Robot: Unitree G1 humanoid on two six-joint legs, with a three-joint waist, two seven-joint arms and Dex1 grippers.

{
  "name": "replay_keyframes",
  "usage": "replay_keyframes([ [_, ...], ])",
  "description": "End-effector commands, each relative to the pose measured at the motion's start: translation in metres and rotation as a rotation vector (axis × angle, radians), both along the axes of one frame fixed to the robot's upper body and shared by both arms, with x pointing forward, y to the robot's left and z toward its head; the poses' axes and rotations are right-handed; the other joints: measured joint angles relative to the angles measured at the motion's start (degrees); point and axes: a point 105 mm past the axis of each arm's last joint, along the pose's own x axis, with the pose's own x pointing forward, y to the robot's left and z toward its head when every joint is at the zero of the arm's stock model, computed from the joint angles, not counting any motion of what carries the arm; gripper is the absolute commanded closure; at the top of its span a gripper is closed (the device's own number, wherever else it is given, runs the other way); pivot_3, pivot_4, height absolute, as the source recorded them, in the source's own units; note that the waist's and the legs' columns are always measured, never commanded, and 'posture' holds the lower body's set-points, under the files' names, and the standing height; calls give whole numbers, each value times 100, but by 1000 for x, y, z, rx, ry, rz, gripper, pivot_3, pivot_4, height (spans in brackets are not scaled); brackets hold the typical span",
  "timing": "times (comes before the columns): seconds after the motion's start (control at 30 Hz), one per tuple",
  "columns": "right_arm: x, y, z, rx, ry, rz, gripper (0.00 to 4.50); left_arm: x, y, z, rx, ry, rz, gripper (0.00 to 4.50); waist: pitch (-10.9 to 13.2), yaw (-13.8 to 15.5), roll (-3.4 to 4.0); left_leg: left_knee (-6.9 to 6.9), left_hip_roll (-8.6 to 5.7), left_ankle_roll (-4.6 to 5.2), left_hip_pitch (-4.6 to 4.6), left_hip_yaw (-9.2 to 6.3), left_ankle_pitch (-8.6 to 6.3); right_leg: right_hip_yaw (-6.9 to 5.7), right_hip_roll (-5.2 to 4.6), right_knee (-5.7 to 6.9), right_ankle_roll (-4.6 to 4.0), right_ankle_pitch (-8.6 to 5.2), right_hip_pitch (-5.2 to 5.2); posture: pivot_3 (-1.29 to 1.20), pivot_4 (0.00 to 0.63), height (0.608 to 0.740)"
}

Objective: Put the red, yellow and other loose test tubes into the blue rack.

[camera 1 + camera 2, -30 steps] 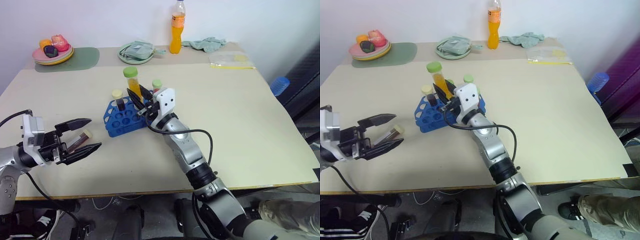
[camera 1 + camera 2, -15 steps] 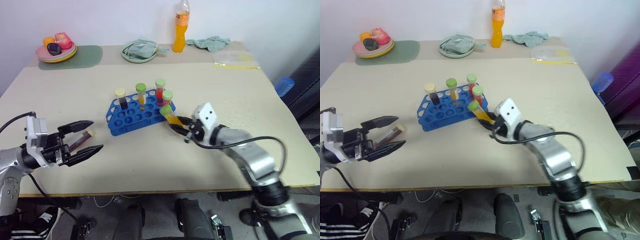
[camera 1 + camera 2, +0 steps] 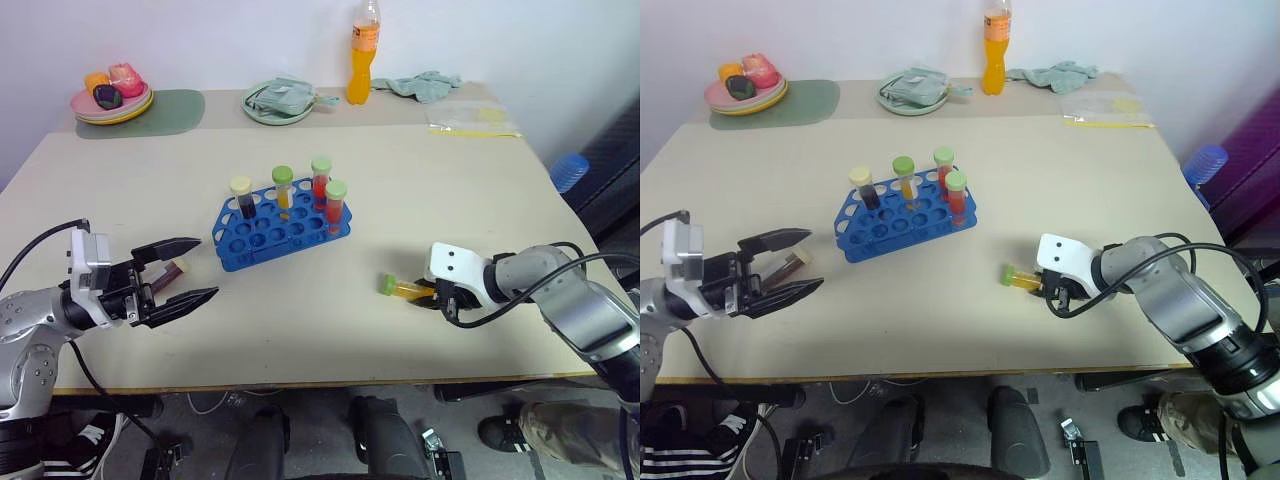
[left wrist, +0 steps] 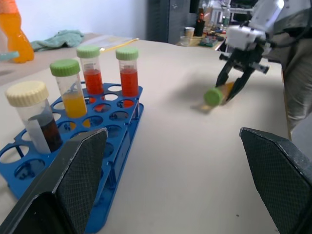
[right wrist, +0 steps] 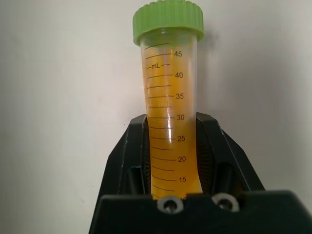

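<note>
- Right hand (image 3: 1058,291) has swung away from the rack (image 3: 902,222) and down to the worktop (image 3: 1120,180), clamped on a yellow tube (image 3: 1023,279).
- That tube's further from the rack now.
- Left hand (image 3: 780,265) hangs wide open over another loose tube (image 3: 792,262).

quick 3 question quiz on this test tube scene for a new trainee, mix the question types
1. True or false: the right claw is shut on the yellow tube.
2. How many tubes stand in the blue rack? A) two B) four C) six
3. What lies between the open fingers of the left claw?

Key: 1 true. 2 B. 3 a dark loose tube with a cream cap, lying on the table.
</note>
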Motion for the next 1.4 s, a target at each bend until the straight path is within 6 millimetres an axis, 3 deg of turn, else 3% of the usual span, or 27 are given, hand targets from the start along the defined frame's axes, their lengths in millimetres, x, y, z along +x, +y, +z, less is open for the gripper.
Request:
replay_keyframes([
  [0.03, 12, -11, 5, -70, -62, 27, 3738, -2, -2, 6, 2, -39, -3, 0, 0, 13, -1, 2, 0, 0, -1, 1, 0, 0, 0, 0, 0, 0, 1, 0, 150, 740],
  [0.07, 13, -13, 4, -79, -68, 39, 3738, -3, -2, 6, 1, -39, -2, 0, -1, 20, -1, 2, 0, 0, -1, 1, 0, 0, 0, 0, 0, 1, 1, 0, 150, 740],
  [0.3, 20, -28, 3, -167, -108, 85, 263, -7, -2, 3, 1, -37, 9, 0, -4, 62, -6, 2, 0, 0, 0, 1, 0, 0, 0, 0, -3, 4, 7, 0, 150, 740],
  [0.33, 21, -28, 5, -168, -100, 81, 32, -6, -2, 3, 0, -36, 10, 0, -4, 67, -6, 3, -1, 0, 1, 1, 0, 0, 0, 0, -3, 4, 7, 0, 150, 740],
  [0.43, 22, -30, 9, -184, -85, 70, 32, -6, -3, 3, -2, -39, 11, 0, -4, 98, -6, 4, -1, 0, 1, 1, 0, 0, 0, 0, -3, 4, 8, 0, 150, 740],
  [0.6, 7, -35, 11, -219, 51, 58, 32, -5, -5, 1, -8, -44, 8, 0, -4, 198, -6, 6, -1, 0, 0, 0, 0, 0, 0, 0, -3, 5, 8, 0, 150, 740],
  [0.77, 1, -35, 17, -219, 188, -56, 32, -6, -7, -1, -16, -46, 6, 0, -2, 167, -3, 6, -2, 0, 1, 0, 0, 0, -1, 2, -3, 5, 8, 0, 150, 740],
  [0.93, 11, -28, 18, -176, 220, -173, 32, -7, -7, -5, -28, -44, 15, 0, -2, 127, -1, 5, -1, 0, 2, 1, 0, 0, 1, 8, -4, 5, 3, 0, 150, 740],
  [1.13, 18, -17, 20, -170, 222, -187, 32, -10, -6, -9, -31, -38, 24, 0, -2, 160, -1, 7, -1, -1, 0, 1, 0, 0, 0, 9, -3, 6, 3, 0, 150, 740],
  [1.23, 20, -16, 17, -181, 209, -183, 851, -10, -6, -9, -31, -38, 27, 0, -2, 158, -1, 8, -1, -1, 0, 1, 0, 0, 0, 9, -3, 6, 3, 0, 150, 740],
  [1.4, 18, -14, 15, -191, 204, -165, 3459, -11, -6, -10, -32, -35, 32, 0, -2, 150, -1, 8, -1, -1, 1, 1, 0, 0, 1, 10, -2, 7, 3, 0, 150, 740],
])
